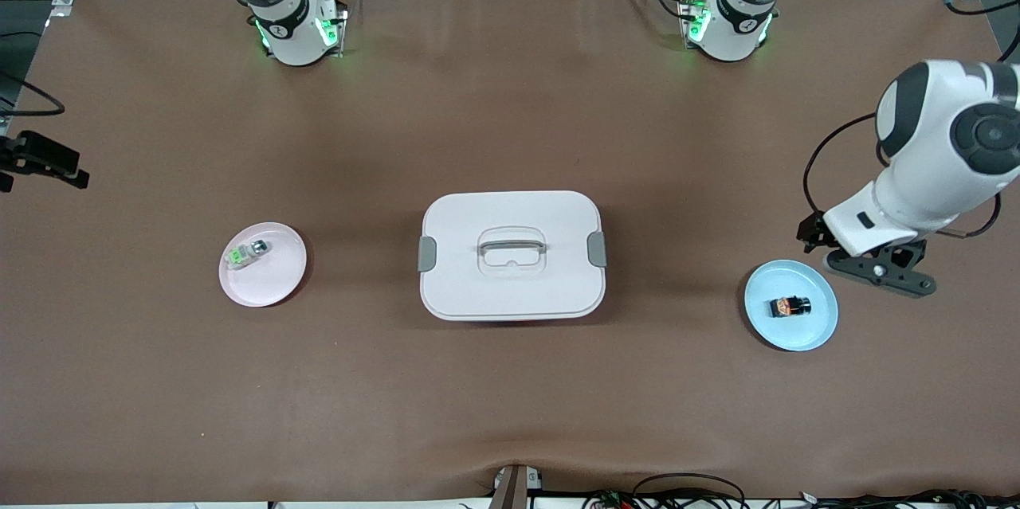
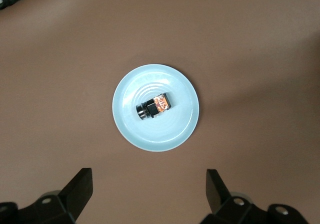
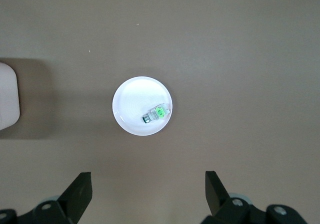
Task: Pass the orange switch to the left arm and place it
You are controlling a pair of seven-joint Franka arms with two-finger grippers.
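The orange switch (image 1: 789,306), a small black part with an orange face, lies on its side on a light blue plate (image 1: 814,327) toward the left arm's end of the table. It also shows in the left wrist view (image 2: 154,107) on that plate (image 2: 150,135). My left gripper (image 1: 876,274) is open and empty, up in the air beside the blue plate; its fingers (image 2: 80,186) stand wide apart. My right gripper (image 3: 149,184) is open and empty, high over the table near the pink plate, at the left edge of the front view. The white box (image 1: 510,254) stands mid-table between the two plates.
A green-and-silver switch (image 1: 245,252) lies on a pink plate (image 1: 279,279) toward the right arm's end; both show in the right wrist view (image 3: 154,114), as does a corner of the box (image 3: 7,94). The black thing at that table edge is my right gripper, in the air.
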